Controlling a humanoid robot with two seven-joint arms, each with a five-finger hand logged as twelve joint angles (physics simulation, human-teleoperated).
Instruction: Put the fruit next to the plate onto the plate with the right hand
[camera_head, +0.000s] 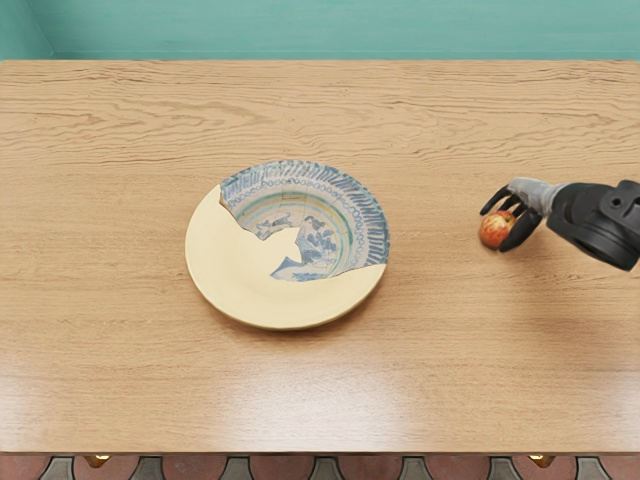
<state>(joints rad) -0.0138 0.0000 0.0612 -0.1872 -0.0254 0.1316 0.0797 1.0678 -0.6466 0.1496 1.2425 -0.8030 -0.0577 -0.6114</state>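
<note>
Right hand (516, 207) has fingers closed round the fruit (495, 230), w/ plate (230, 280) well apart at its 9 o'clock.

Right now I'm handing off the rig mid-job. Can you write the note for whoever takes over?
Right robot hand: fingers curled around the fruit, toward the right of the table, well apart from the plate.
Left robot hand: not in view.
Done: the grasp looks made; I cannot tell whether the fruit is off the table.
Left: carry the fruit across to the plate, set it down, release.
</note>
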